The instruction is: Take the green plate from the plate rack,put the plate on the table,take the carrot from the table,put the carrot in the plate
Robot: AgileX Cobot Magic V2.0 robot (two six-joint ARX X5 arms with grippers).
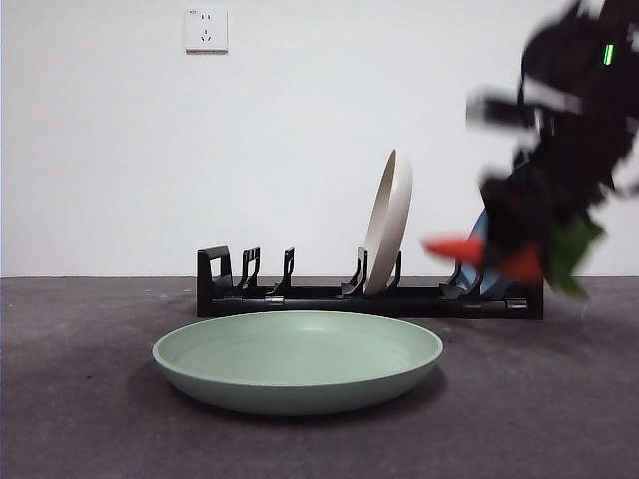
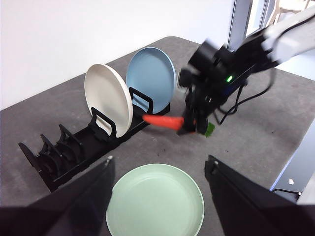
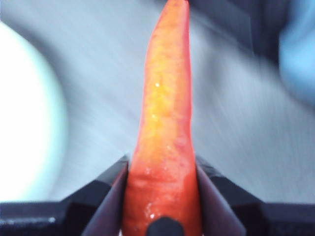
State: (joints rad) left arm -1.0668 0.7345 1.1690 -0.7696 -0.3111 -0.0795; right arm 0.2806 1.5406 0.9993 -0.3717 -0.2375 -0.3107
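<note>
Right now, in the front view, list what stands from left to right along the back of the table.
Empty brackets of the plate rack → cream plate upright in its slot → carrot held in the air by the right gripper.

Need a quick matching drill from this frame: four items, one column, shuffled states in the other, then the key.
1. green plate
2. carrot
3. cream plate
4. left end effector

A. upright in the plate rack
B. open, holding nothing
C. flat on the table
D. held off the table by the right end effector

Pairs: 1-C, 2-D, 3-A, 4-B
</note>
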